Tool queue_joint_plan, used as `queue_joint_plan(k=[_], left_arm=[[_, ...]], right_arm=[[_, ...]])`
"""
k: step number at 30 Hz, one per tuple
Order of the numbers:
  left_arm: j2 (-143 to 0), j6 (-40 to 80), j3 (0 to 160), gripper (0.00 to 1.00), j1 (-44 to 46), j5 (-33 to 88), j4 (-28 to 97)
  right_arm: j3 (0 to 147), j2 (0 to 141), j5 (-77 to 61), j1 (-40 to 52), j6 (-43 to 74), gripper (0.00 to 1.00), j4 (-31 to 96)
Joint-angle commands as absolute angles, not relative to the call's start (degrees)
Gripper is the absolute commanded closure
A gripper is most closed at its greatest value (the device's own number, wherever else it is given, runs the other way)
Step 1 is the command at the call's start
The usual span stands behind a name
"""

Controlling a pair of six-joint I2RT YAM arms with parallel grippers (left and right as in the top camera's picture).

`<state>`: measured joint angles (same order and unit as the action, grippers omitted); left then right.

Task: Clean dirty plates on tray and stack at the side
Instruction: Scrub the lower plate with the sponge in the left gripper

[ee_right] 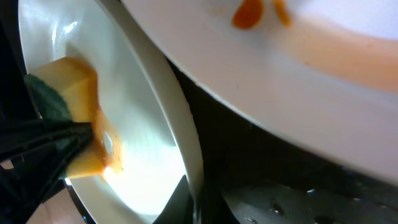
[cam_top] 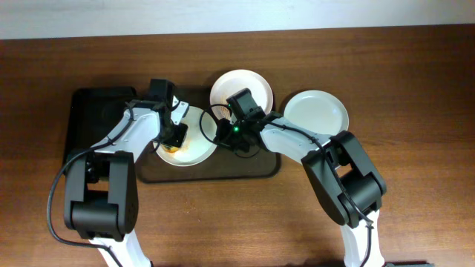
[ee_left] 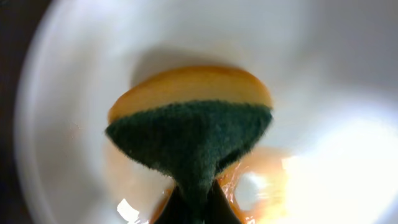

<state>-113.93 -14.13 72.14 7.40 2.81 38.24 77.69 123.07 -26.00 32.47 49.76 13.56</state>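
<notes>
Overhead check | scrubbing front plate [cam_top: 200, 152] with sponge [ee_left: 193, 134] pinched tight in left gripper [cam_top: 175, 138], yellow side on the sauce | nipping same plate's rim with right gripper [cam_top: 225, 136], guessing to stop sliding | sitting on tray [cam_top: 249, 170] by smeared back plate [cam_top: 239, 80] | third plate [cam_top: 317, 111] off-tray on table [cam_top: 415, 185], looks clean

From overhead, the left arm [cam_top: 137, 130] hides part of the left plate [cam_top: 199, 150] and most of the sponge [cam_top: 171, 150]. The left wrist view blurs that plate and crops it top, right and bottom. The right wrist view crops the smeared plate [ee_right: 298, 74] top and right.
</notes>
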Motion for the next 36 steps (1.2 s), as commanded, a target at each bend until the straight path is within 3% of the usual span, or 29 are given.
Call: queue_joint_plan(k=[1, 7, 13, 19, 21, 26, 29, 33, 36], left_arm=[[-122.1, -20.7, 66.4, 1.0, 9.2, 25.1, 36.6], [-122.1, -20.5, 66.4, 0.99, 8.7, 25.3, 34.2], [-122.1, 11.0, 66.5, 0.99, 0.9, 3.8, 22.3], [-122.1, 22.3, 66.5, 0.99, -2.4, -6.2, 30.8], [-122.1, 19.6, 66.5, 0.99, -2.4, -1.0, 36.1], [-122.1, -0.6, 66.6, 0.99, -2.4, 22.9, 45.6], [-122.1, -10.7, 66.6, 0.99, -2.4, 36.8, 45.8], [-122.1, -10.5, 66.6, 0.99, -2.4, 38.8, 37.5], [-122.1, -0.5, 66.6, 1.0, -2.4, 32.3, 27.1]], right_arm=[[76.8, 125.1, -24.4, 32.5, 49.8, 0.96, 14.1], [76.8, 125.2, -24.4, 32.5, 49.8, 0.96, 14.1], [76.8, 125.2, -24.4, 32.5, 49.8, 0.96, 14.1], [76.8, 125.2, -24.4, 32.5, 49.8, 0.96, 14.1], [76.8, 125.2, -24.4, 32.5, 49.8, 0.96, 14.1], [76.8, 125.2, -24.6, 32.5, 49.8, 0.96, 14.1], [76.8, 125.2, -24.9, 32.5, 49.8, 0.96, 14.1], [76.8, 125.2, -24.9, 32.5, 49.8, 0.96, 14.1], [76.8, 125.2, -24.8, 32.5, 49.7, 0.96, 14.1]])
